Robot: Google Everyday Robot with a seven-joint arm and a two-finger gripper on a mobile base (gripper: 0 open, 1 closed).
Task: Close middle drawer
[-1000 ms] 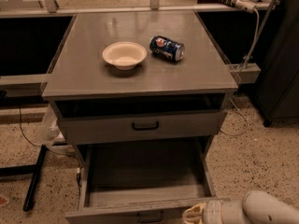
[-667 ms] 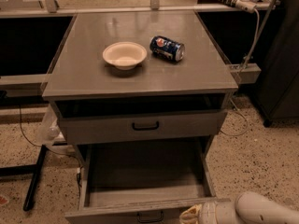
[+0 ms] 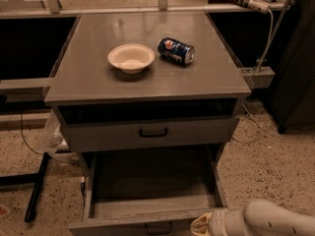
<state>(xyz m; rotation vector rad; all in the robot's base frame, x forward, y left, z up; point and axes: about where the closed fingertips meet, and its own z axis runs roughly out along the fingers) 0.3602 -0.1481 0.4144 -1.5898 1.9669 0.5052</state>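
Wide grey metal middle drawer — pulled far out, lower centre of frame. Cream-white gripper — bottom edge, beside the drawer's front panel; its grip state cannot be told.

One view, high before the cabinet, near, facing down onto its top and open drawer; gripper at the bottom edge, right

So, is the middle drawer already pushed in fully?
No, the middle drawer stands pulled far out of the cabinet, and the gripper is at the right end of its front panel.
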